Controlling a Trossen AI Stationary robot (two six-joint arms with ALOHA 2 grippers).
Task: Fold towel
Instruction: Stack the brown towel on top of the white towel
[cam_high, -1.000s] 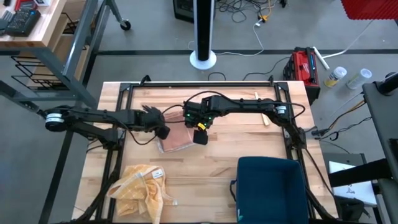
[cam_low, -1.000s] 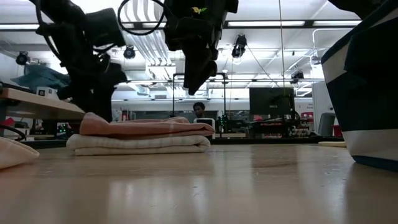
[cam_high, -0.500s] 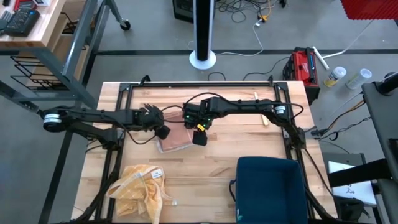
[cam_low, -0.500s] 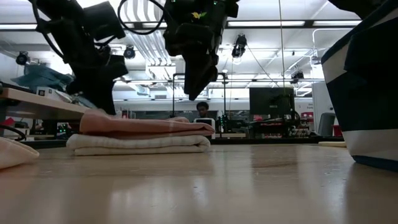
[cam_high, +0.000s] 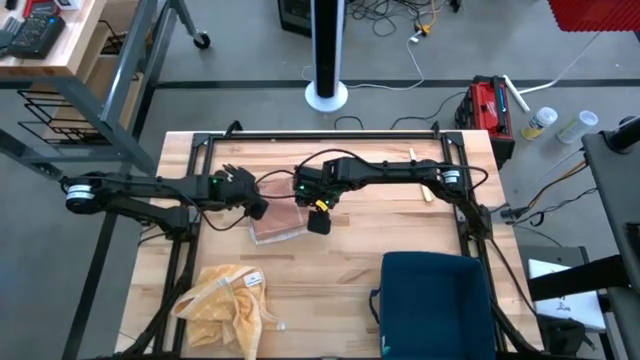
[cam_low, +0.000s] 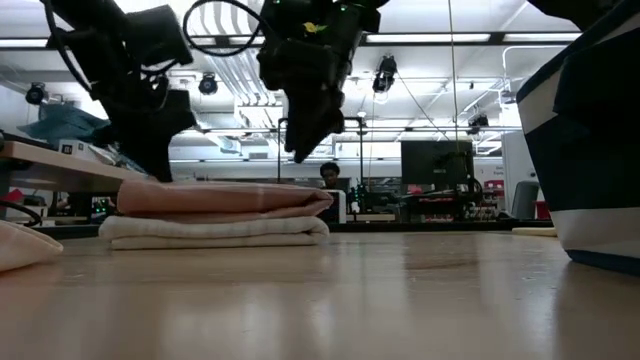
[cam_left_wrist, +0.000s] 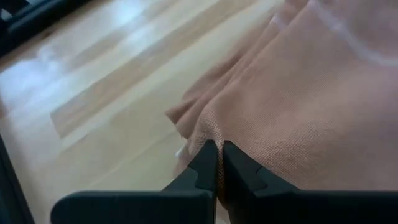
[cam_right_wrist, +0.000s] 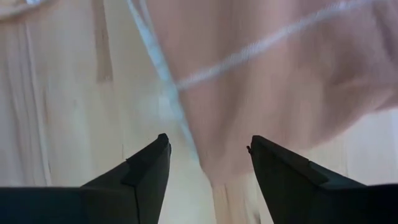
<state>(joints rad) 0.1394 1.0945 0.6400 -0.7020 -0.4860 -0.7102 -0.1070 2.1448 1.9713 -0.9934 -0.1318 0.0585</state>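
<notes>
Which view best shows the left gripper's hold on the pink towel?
The left wrist view: the left gripper is shut on the pink towel, pinching its edge. The high view shows it beside the towel; in the low view the contact is unclear; the right wrist view misses it.

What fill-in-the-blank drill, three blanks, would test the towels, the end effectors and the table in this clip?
1. The left end effector is ____ on an edge of the pink towel.
2. The pink towel lies on top of a folded ____ towel.
3. The right end effector hangs over the pink towel with its fingers ____.
4. A crumpled ____ cloth lies at the table's near left corner.

Missing words: shut; white; open; yellow
</notes>
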